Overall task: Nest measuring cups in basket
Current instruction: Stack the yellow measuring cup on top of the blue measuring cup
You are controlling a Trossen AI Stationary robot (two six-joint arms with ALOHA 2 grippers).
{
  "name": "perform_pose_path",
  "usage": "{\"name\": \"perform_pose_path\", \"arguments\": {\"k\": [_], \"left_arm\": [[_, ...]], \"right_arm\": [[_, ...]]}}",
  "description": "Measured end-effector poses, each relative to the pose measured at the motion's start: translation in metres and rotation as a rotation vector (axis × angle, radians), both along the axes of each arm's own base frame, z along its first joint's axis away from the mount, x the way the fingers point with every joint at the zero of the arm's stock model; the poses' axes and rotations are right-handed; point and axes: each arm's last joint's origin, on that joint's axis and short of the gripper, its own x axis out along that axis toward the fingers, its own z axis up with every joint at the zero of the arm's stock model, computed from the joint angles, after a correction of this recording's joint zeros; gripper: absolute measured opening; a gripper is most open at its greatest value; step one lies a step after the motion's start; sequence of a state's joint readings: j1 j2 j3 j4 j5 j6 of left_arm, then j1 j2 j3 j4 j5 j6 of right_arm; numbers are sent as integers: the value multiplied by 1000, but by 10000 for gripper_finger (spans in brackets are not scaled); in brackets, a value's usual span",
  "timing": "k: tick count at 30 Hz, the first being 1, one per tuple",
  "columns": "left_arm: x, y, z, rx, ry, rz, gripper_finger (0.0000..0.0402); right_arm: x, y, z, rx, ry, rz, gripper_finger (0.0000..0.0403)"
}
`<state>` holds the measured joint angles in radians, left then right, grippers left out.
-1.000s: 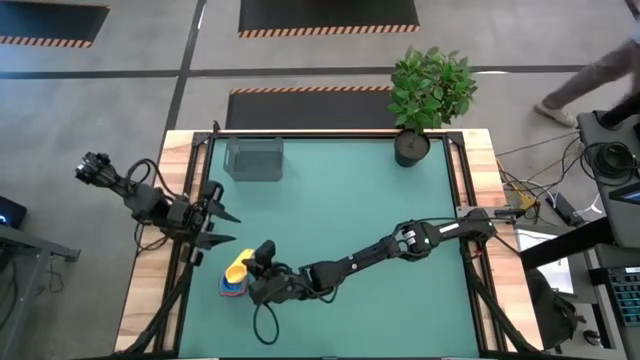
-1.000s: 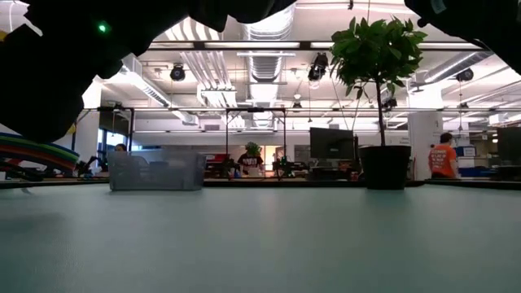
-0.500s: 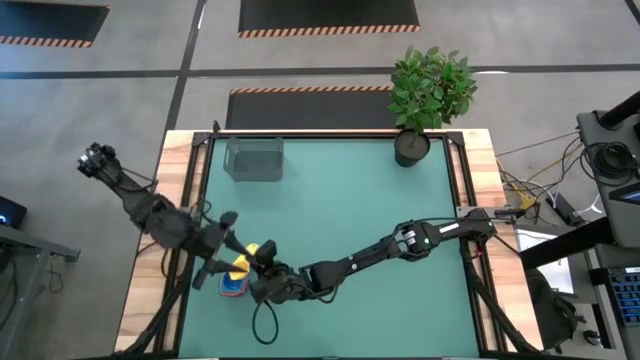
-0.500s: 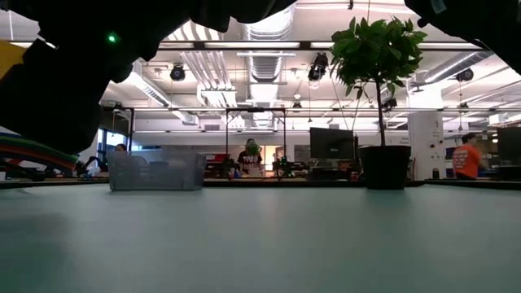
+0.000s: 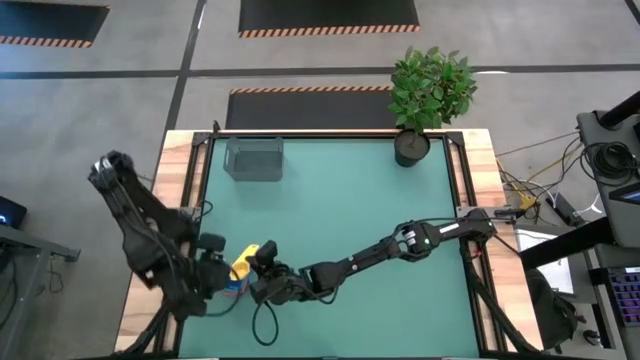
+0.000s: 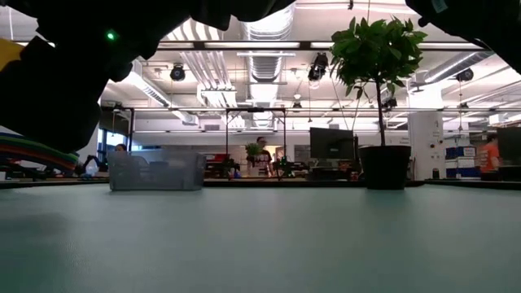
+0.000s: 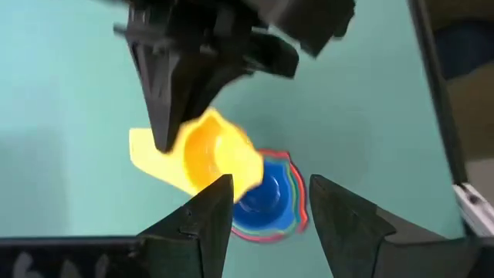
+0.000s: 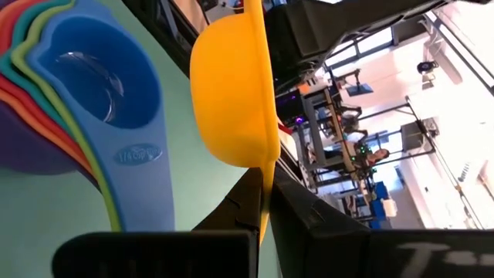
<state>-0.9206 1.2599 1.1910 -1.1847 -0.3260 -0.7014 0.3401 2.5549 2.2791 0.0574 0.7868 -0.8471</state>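
Several nested measuring cups (image 7: 266, 202) sit in a stack near the table's left near corner, a blue one innermost; they also show in the right wrist view (image 8: 93, 85) and at the low view's left edge (image 6: 32, 153). A yellow cup (image 7: 212, 158) hangs just beside and above the stack, with my right gripper (image 5: 258, 262) shut on it. My left gripper (image 7: 266, 224) hovers open over the stack, pointing steeply down, one finger on either side of the stack and touching nothing. The grey see-through basket (image 5: 254, 158) stands on its base at the far left. My right gripper pinches the yellow cup's handle (image 8: 265, 202) between its two fingers. The fingers come nearly level from the table's right side. The cup is lifted clear of the table, its bowl (image 8: 231, 93) tilted, next to the stack.
A black pot with a green plant (image 5: 411, 146) stands at the far right corner. My right arm (image 5: 400, 245) stretches across the table's middle from the right. Bare green mat lies between the stack and the basket. People move in the room behind.
My left arm has swung in from the table's left edge toward the stack and tipped its gripper from nearly level to steeply down; it now hangs over the cups. The yellow cup and the stack have stayed in place.
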Motion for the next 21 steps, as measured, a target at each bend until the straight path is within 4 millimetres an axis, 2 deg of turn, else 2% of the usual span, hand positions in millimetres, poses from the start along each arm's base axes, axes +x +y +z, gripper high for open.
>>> {"name": "perform_pose_path", "arguments": {"k": [5, 16, 21], "left_arm": [[11, -15, -4, 86, -30, -7, 154], [15, -18, -27, 153, -16, 26, 154], [12, -14, -41, 173, 13, 75, 145]], "right_arm": [[0, 0, 0, 1, 0, 0, 9], [0, 0, 0, 9, -6, -1, 9], [0, 0, 0, 9, -6, -1, 9]]}}
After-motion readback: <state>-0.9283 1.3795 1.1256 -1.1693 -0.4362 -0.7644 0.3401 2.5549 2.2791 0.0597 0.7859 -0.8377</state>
